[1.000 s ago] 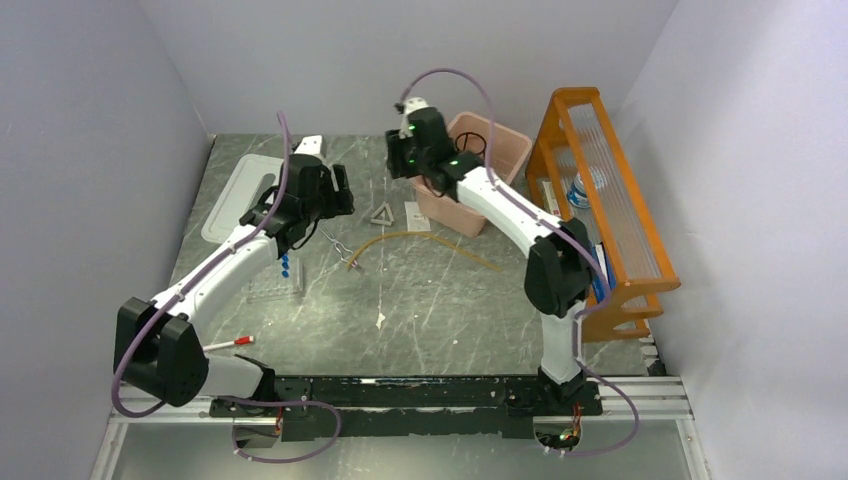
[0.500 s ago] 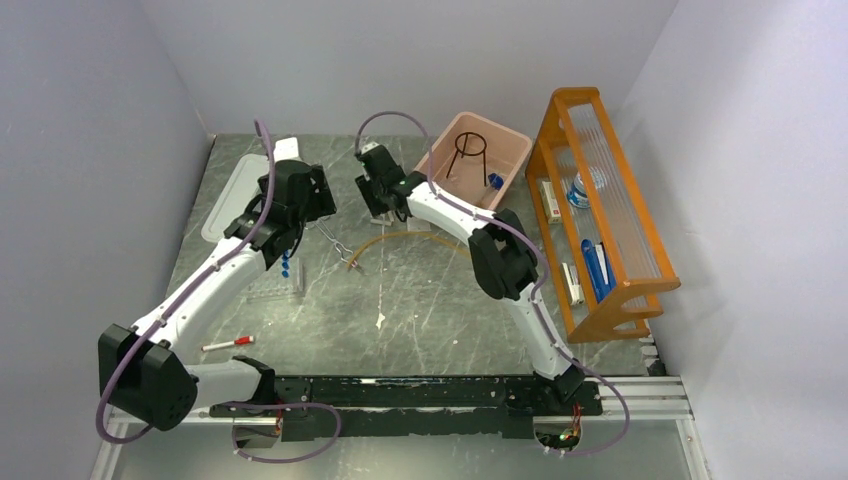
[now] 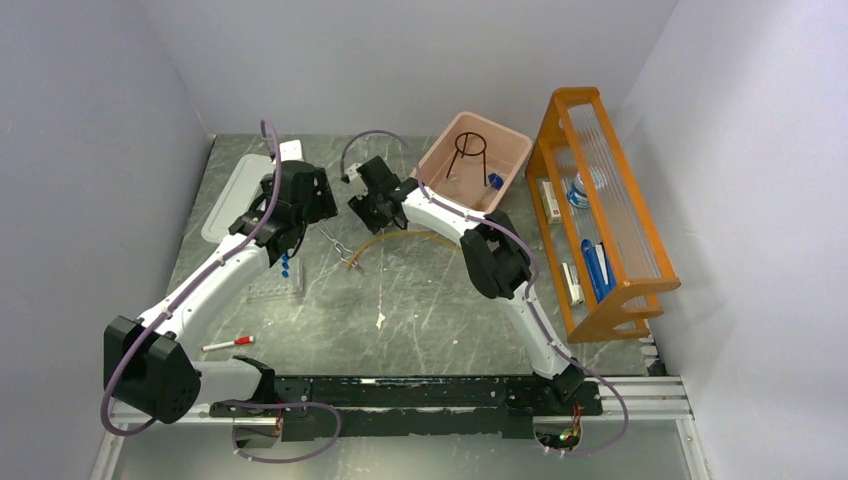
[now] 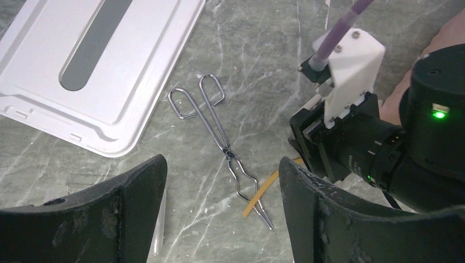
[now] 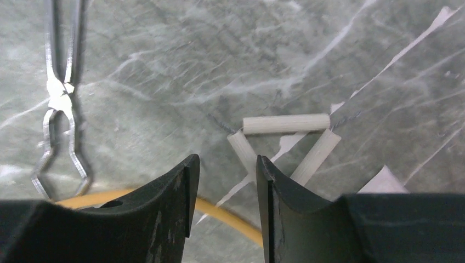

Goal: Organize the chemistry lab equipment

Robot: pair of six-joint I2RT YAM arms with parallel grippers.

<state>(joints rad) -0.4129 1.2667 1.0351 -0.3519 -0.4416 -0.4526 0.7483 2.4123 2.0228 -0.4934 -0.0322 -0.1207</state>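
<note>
Metal tongs (image 3: 340, 245) lie on the table between my two grippers; they also show in the left wrist view (image 4: 225, 150) and the right wrist view (image 5: 60, 104). Amber tubing (image 3: 405, 237) curves beside them. The white triangle (image 5: 285, 124) lies just ahead of my right gripper (image 5: 225, 186), which is open, empty and low over the tubing (image 5: 225, 217). My left gripper (image 4: 219, 219) is open and empty above the tongs. Blue-capped tubes (image 3: 285, 265) lie under the left arm. A black wire ring (image 3: 468, 150) stands in the pink bin (image 3: 437, 160).
A white tray lid (image 3: 232, 200) lies at the back left, also in the left wrist view (image 4: 93, 66). The orange wooden shelf (image 3: 610, 230) stands along the right side. A red-capped marker (image 3: 228, 343) lies front left. A clear rack (image 3: 275, 290) sits near the blue-capped tubes.
My right gripper has left the pink bin, swung left and dropped down to the table by the triangle. The left gripper has shifted slightly left.
</note>
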